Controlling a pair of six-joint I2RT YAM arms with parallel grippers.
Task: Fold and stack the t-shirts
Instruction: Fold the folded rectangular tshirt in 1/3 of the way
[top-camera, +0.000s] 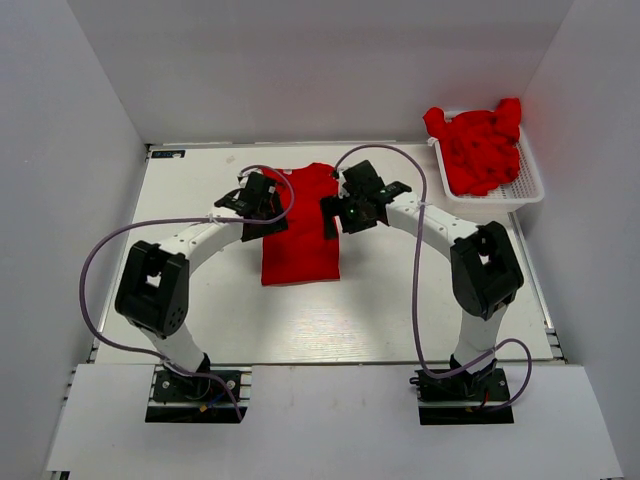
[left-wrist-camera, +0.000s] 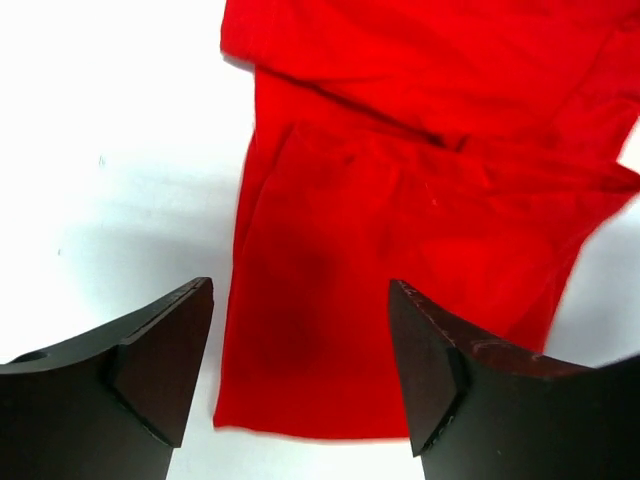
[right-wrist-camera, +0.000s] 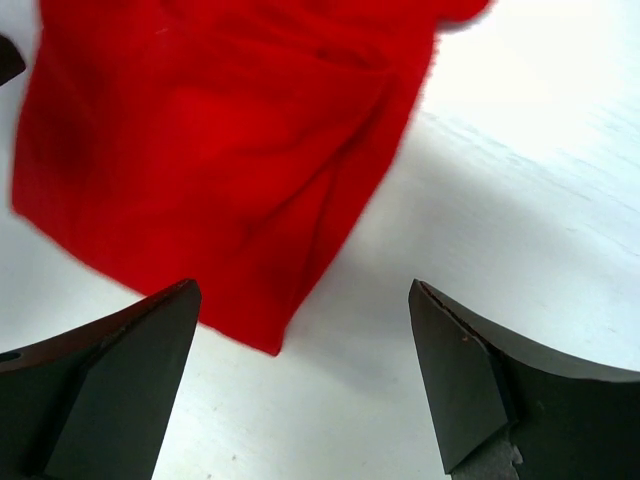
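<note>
A red t-shirt (top-camera: 300, 235) lies folded into a long strip on the middle of the table. My left gripper (top-camera: 262, 200) is open at its upper left edge; in the left wrist view the cloth (left-wrist-camera: 400, 250) lies between and beyond the spread fingers (left-wrist-camera: 165, 345). My right gripper (top-camera: 340, 208) is open at its upper right edge; in the right wrist view a corner of the shirt (right-wrist-camera: 220, 160) lies ahead of the fingers (right-wrist-camera: 455, 370), bare table between them. More red t-shirts (top-camera: 478, 148) lie piled in the basket.
A white slotted basket (top-camera: 528, 190) stands at the back right of the table. White walls close in the table at the left, back and right. Purple cables loop from both arms.
</note>
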